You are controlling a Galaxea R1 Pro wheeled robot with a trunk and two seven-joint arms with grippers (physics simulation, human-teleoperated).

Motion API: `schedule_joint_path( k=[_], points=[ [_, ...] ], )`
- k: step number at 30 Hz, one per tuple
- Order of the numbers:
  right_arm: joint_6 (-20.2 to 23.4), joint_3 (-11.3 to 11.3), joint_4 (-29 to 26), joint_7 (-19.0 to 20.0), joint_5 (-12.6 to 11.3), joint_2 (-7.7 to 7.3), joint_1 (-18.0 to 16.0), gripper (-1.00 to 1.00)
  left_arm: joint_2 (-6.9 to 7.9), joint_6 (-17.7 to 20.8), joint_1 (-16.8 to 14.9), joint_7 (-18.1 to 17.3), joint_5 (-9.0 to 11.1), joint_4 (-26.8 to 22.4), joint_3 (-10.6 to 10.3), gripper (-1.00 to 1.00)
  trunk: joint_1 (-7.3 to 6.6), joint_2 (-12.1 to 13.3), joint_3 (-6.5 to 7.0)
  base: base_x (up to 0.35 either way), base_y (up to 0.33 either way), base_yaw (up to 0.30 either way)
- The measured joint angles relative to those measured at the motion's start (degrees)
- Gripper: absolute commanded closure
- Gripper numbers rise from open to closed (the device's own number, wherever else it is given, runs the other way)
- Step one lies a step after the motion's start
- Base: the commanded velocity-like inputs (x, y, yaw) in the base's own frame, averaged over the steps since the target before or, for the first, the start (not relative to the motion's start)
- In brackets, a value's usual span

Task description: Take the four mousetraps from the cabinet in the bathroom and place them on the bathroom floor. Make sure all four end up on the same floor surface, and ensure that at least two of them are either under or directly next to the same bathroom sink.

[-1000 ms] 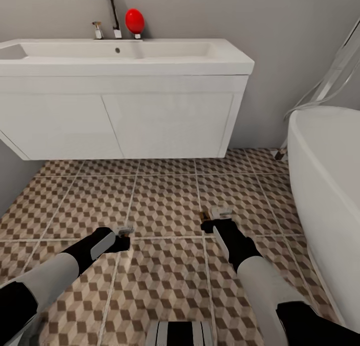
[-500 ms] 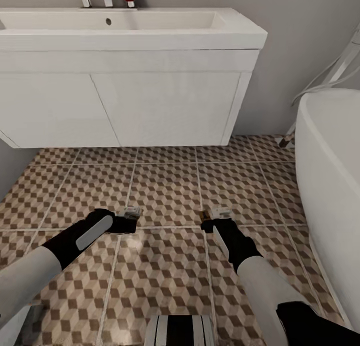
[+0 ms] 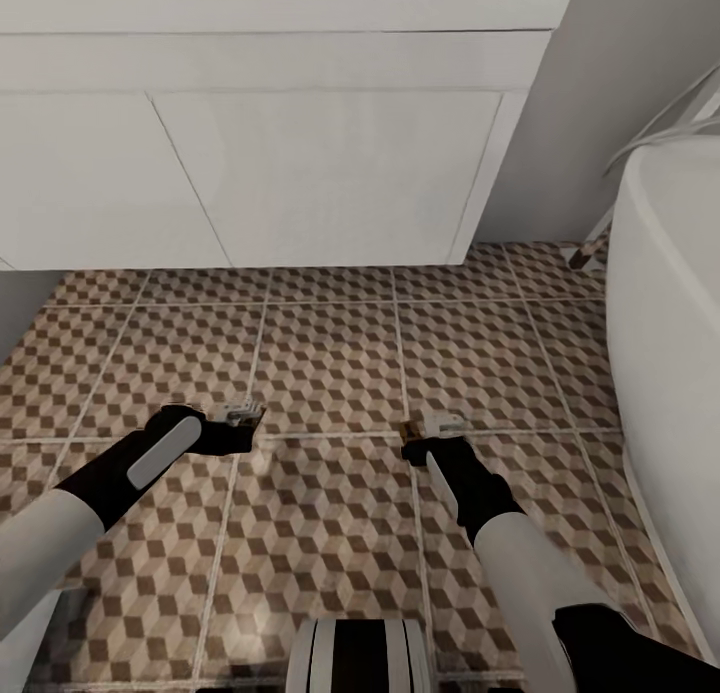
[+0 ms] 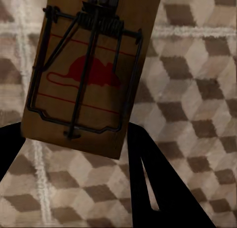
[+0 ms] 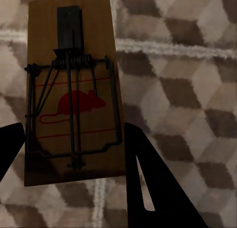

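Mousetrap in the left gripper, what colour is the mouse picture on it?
Red, on the tan wooden mousetrap; clearest in the left wrist view.

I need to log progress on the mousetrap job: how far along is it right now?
Midway at best. No trap is seen lying on the bathroom floor yet. In hand: the left gripper holds one mousetrap and the right gripper another mousetrap, both above the tiles before the sink vanity. Left: set these down by it, then place the other two.

The head camera is looking steeply down at the cube-patterned tiled bathroom floor (image 3: 330,363); both wrist cameras are hovering close above those same tiles.
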Motion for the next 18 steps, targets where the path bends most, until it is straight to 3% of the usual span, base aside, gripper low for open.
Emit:
schedule_joint_path(
  k=[6, 14, 18],
  points=[
    [0.2, 0.0, -2.4, -0.1, 0.0, 0.00, 0.0, 1.00, 0.00, -0.2, 0.0, 0.0, 0.1, 3.4, -0.1, 1.00, 0.15, -0.1, -1.87, 0.000, 0.000, 0.000],
    [7.1, 0.4, -15.7, -0.2, 0.2, 0.00, 0.0, 1.00, 0.00, -0.3, 0.0, 0.0, 0.0, 3.7, -0.1, 1.00, 0.36, -0.2, -4.37, 0.000, 0.000, 0.000],
    [9.6, 4.5, -21.1, -0.2, 0.2, 0.00, 0.0, 1.00, 0.00, -0.3, 0.0, 0.0, 0.0, 3.4, -0.1, 1.00, 0.46, -0.2, -5.63, 0.000, 0.000, 0.000]
  ],
)
